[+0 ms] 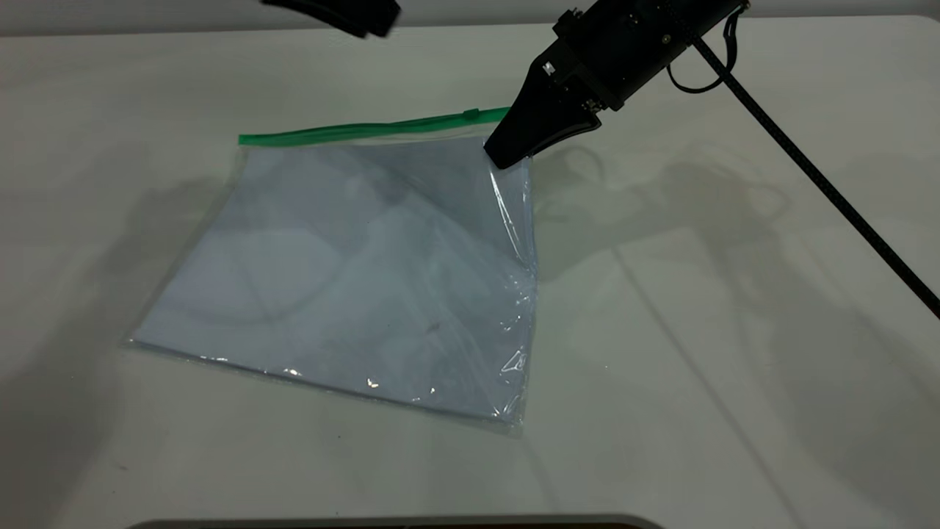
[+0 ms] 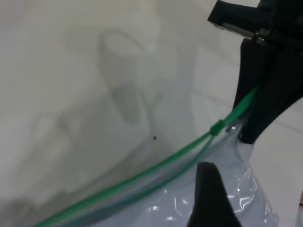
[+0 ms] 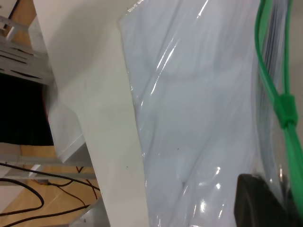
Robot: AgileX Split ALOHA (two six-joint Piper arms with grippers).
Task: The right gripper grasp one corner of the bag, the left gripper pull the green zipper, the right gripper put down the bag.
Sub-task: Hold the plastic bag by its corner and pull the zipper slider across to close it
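Note:
The bag (image 1: pixel 352 272) is a clear pouch with white paper inside, lying on the white table with its far right corner raised. My right gripper (image 1: pixel 505 153) is shut on that corner, right at the end of the green zipper (image 1: pixel 367 130). The small green slider tab (image 1: pixel 471 114) sits on the strip just left of the right jaws. It also shows in the left wrist view (image 2: pixel 217 127) and the right wrist view (image 3: pixel 285 111). My left gripper (image 1: pixel 345 13) hovers at the far top edge, above and behind the strip. It is open and empty, with one finger (image 2: pixel 208 194) over the bag, short of the slider.
The white table (image 1: pixel 734 330) extends around the bag. A black cable (image 1: pixel 822 184) trails from the right arm across the right side. A dark rim (image 1: pixel 396 523) lies at the near edge. Beyond the table edge are a metal frame (image 3: pixel 23 56) and floor cables.

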